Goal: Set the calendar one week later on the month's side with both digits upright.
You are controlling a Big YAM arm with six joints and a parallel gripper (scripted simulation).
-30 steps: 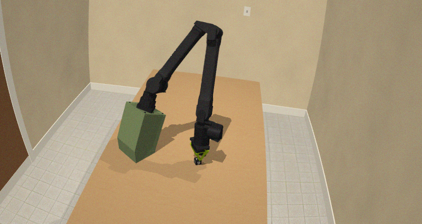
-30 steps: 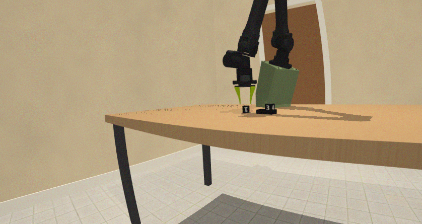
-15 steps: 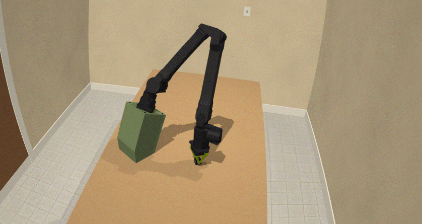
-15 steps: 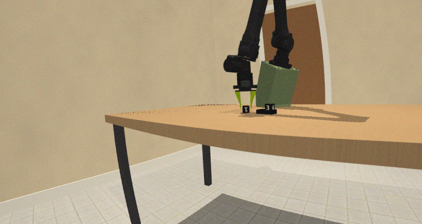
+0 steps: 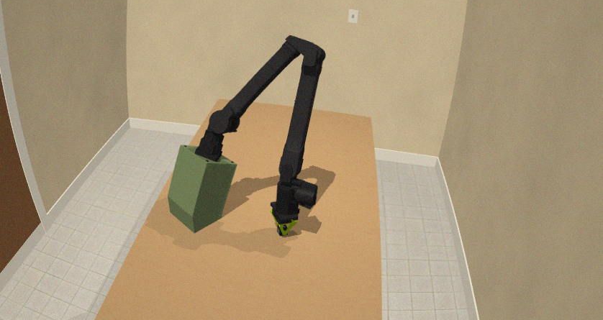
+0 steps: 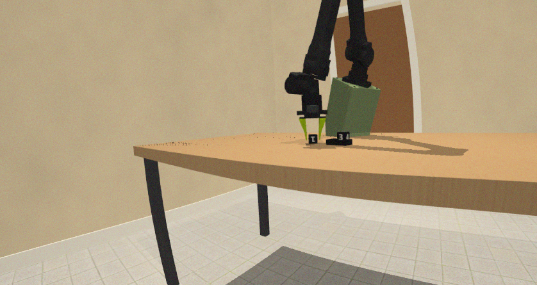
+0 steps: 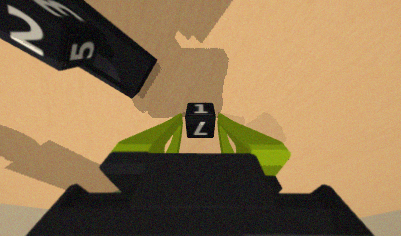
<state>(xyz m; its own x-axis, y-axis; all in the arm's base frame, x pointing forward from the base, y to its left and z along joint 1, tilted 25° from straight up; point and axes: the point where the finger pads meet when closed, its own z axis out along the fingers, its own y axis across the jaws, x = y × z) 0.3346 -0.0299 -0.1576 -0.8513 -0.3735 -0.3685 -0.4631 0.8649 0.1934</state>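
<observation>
Straddling the small black cube with white digits 1 and 7 [image 7: 200, 122], the arm's green-fingered gripper [image 6: 312, 136] stands half open, a finger close on either side, clamping nothing. The cube rests on the tan wooden table [image 6: 263, 159], outside the flat black calendar tray [image 6: 338, 142], which lies just beside it at three o'clock in the exterior view and at ten o'clock in the wrist view. Closing off-centre could twist or skid the cube, so the wrong face ends up toward the month side or a digit lies tipped over. A loose pinch could drop it mid-carry. Lowering it carelessly could perch it on the tray's rim or shove the tray itself.
</observation>
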